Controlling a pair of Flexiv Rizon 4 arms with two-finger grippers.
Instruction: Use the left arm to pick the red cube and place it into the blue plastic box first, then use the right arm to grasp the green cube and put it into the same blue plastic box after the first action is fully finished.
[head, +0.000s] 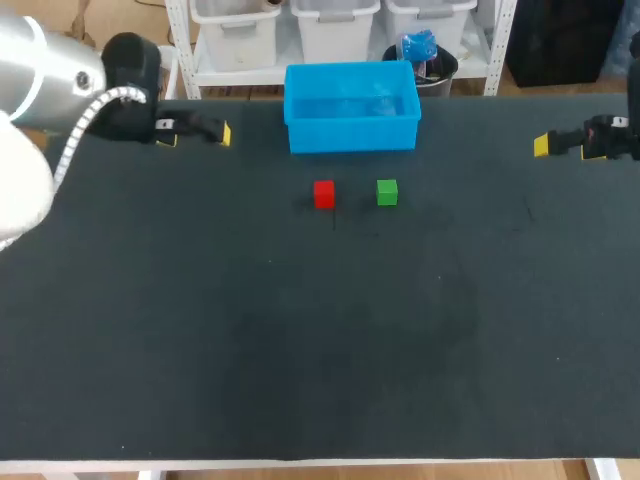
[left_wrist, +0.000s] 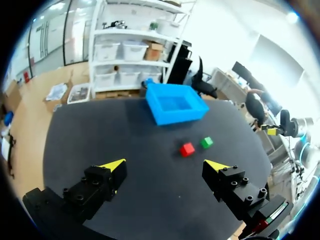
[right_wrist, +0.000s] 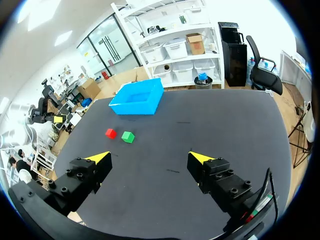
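Note:
A red cube (head: 323, 193) and a green cube (head: 387, 192) sit side by side on the dark table, just in front of the blue plastic box (head: 352, 132), which looks empty. My left gripper (head: 196, 136) hovers open at the back left, well to the left of the box. My right gripper (head: 572, 142) hovers at the back right, far from the cubes. From the left wrist, the red cube (left_wrist: 187, 149) and green cube (left_wrist: 206, 142) lie ahead of the open left gripper (left_wrist: 167, 165). The right wrist shows both cubes (right_wrist: 110, 133) (right_wrist: 128, 136) ahead of the open right gripper (right_wrist: 150, 157).
The table (head: 300, 340) is a wide black surface with its front edge near me. The blue box (left_wrist: 180, 116) (right_wrist: 135, 107) stands close to the back edge.

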